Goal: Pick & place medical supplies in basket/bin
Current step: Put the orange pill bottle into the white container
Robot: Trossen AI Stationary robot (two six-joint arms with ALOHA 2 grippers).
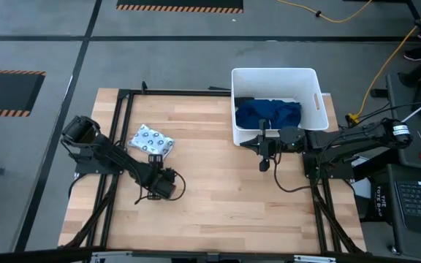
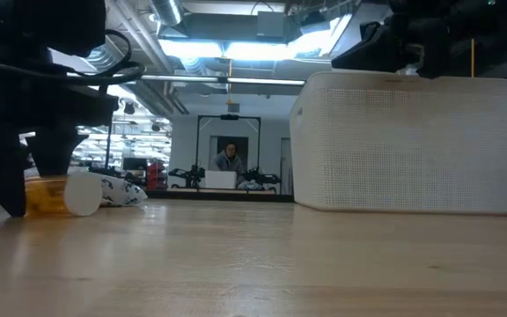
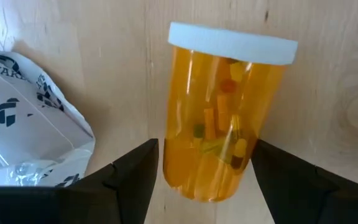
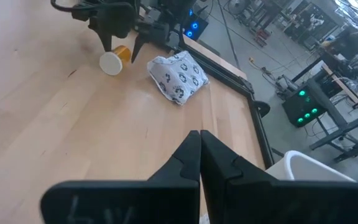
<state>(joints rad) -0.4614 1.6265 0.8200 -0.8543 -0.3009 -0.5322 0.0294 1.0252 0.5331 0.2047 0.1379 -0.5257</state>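
Left wrist view: the left gripper (image 3: 207,180) stands part open, its fingers either side of an orange pill bottle (image 3: 219,121) lying on the table beside the white packet (image 3: 23,130), toward the left edge. Right gripper (image 1: 264,164), shut and empty, hovers by the white tub (image 1: 276,77) holding the dark-blue cloth (image 1: 267,113).

From my right gripper (image 4: 200,158), fingers pressed together over bare wood, I see the white packet (image 4: 179,76) with dark marks lying well ahead. Just left of it, the left gripper (image 4: 122,38) straddles an orange pill bottle (image 4: 114,59) lying on its side, white cap facing me. The tub's rim (image 4: 309,168) curves close beside my claw.
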